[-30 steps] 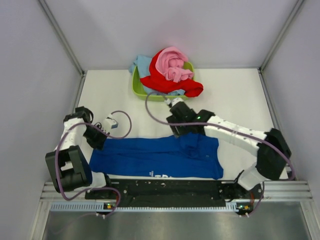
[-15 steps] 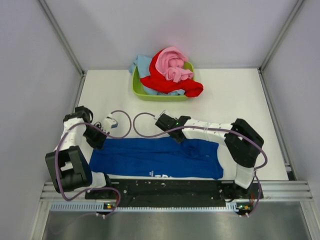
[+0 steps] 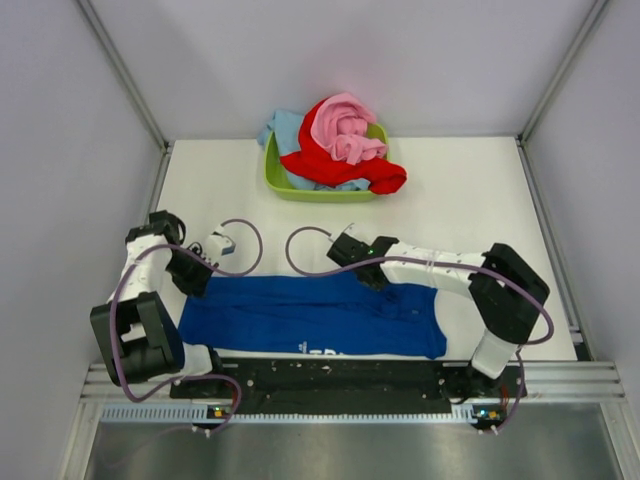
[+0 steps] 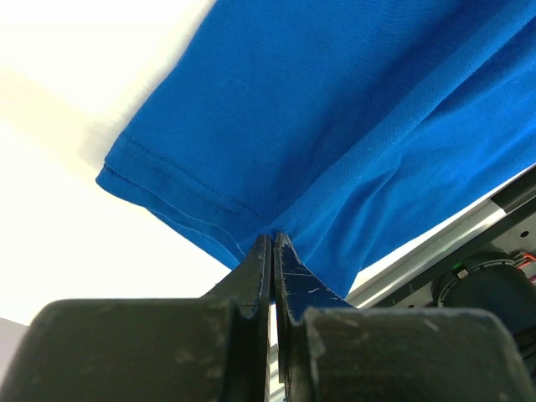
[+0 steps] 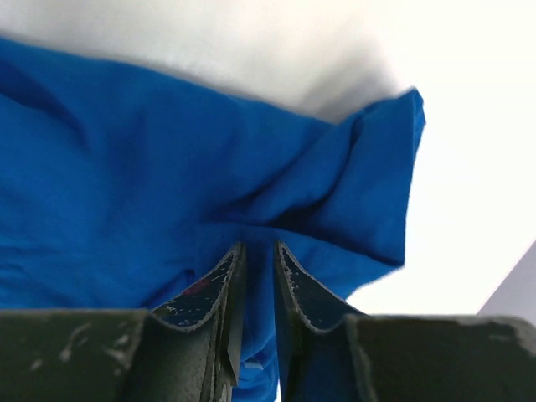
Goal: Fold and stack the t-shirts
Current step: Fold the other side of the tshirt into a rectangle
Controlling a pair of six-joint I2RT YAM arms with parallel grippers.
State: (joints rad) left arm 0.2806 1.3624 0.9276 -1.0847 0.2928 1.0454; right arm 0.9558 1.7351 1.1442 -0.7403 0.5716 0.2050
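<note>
The royal blue t-shirt (image 3: 310,315) lies as a long strip along the table's near edge, with white lettering at its near hem. My left gripper (image 3: 196,281) is shut on its far left corner; the left wrist view shows the jaws (image 4: 272,239) pinching blue cloth by the stitched hem (image 4: 180,197). My right gripper (image 3: 378,279) sits on the shirt's far edge right of the middle, with a fold of blue cloth (image 5: 251,167) between its narrow, part-open jaws (image 5: 258,248). The red (image 3: 345,168), pink (image 3: 345,130) and light blue (image 3: 283,127) t-shirts are heaped in the tub.
The lime green tub (image 3: 316,193) stands at the back centre of the white table (image 3: 470,200). Grey walls close the left, right and back. A black rail (image 3: 330,375) runs along the near edge below the shirt.
My right wrist swung left and then back right along the shirt's far edge, and its elbow drew in toward its base. The left arm has not moved.
</note>
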